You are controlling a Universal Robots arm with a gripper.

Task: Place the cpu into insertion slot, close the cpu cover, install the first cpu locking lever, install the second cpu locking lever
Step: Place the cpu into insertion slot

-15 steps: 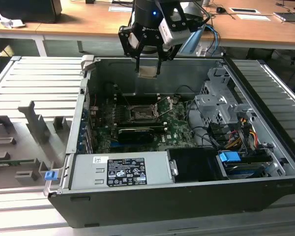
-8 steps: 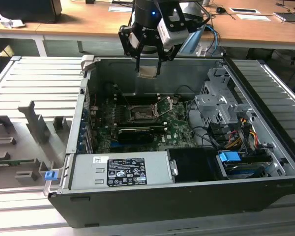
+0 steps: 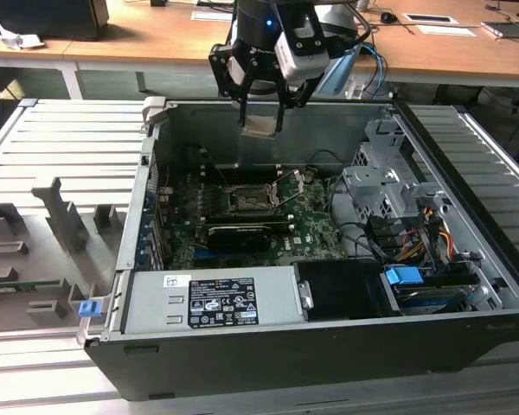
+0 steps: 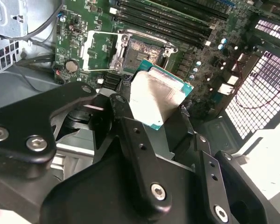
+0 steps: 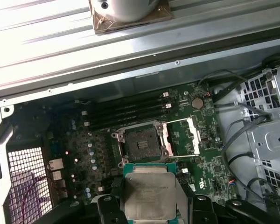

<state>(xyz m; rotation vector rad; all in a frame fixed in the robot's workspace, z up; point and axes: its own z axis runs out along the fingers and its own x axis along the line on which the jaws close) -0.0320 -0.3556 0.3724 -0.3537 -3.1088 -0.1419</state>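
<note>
The cpu [image 4: 156, 95] is clamped by its edges between the fingers of our gripper [image 3: 260, 123], in the air above the open computer case [image 3: 242, 363], near the case edge beside the wooden desk [image 3: 156, 35]. On the motherboard [image 3: 316, 223] we see the insertion slot [image 5: 142, 142] bare, with the cpu cover [image 5: 186, 135] swung open beside it.

cpu [image 5: 148, 189]: silver square, green rim, held in air, well clear of empty insertion slot [image 5: 141, 143]; cpu cover [image 5: 194, 135] flipped open.
</note>
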